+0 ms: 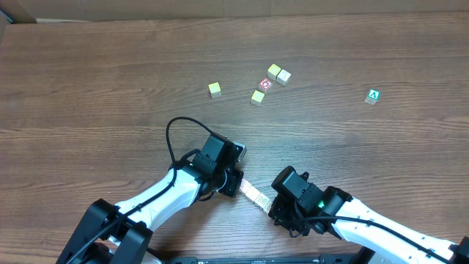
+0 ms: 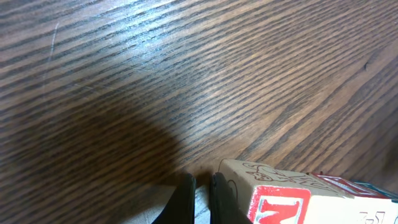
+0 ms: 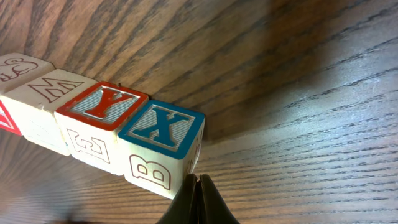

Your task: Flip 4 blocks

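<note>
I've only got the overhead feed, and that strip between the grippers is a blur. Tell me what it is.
Observer: A row of wooden letter blocks, sides touching.
Operator: Read me an end block.
Observer: Beside the shut right gripper: a blue X block, B on its side.
Operator: Now the other end.
Observer: The shut left gripper sits beside an end block with a red-framed face.
</note>
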